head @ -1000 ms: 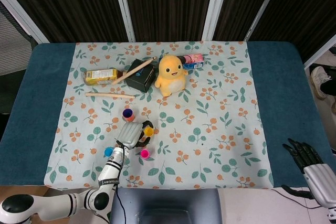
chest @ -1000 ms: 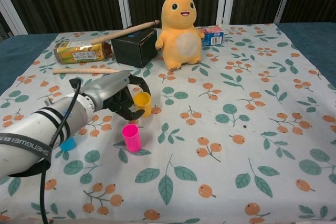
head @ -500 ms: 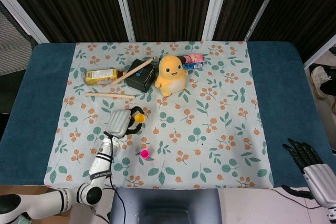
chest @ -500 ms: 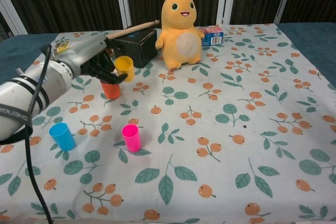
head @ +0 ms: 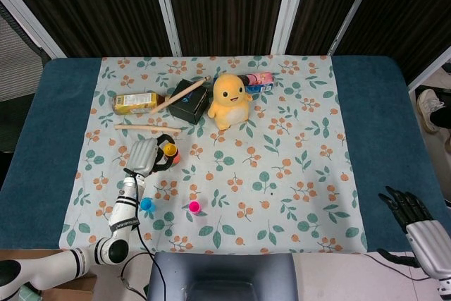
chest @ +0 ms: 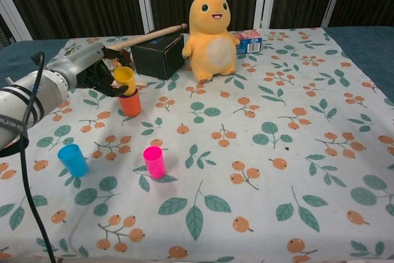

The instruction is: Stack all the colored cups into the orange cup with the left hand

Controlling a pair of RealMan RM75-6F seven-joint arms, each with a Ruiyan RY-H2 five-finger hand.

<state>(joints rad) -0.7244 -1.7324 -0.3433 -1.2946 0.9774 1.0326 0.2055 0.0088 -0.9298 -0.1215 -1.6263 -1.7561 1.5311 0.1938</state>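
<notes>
My left hand (chest: 88, 73) grips a yellow cup (chest: 125, 80) and holds it slightly tilted, its base right at the mouth of the orange cup (chest: 130, 105). From the head view the yellow cup (head: 170, 149) covers most of the orange cup (head: 175, 157), with the left hand (head: 144, 154) just to its left. A blue cup (chest: 73, 159) and a pink cup (chest: 154, 161) stand upright on the cloth nearer to me. Low at the right, beyond the table edge, my right hand (head: 414, 220) holds nothing, fingers stretched out.
An orange plush toy (chest: 212, 35), a black box (chest: 157, 55), two wooden sticks (head: 148, 127), a yellow bottle (head: 135, 102) and a small pink-blue box (chest: 249, 42) lie along the far side. The floral cloth (chest: 295, 152) covers the table's middle.
My left hand lifted the yellow cup from beside the pink cup, carried it away to the left, and lowered it onto the orange cup's mouth. The right hand stayed still.
</notes>
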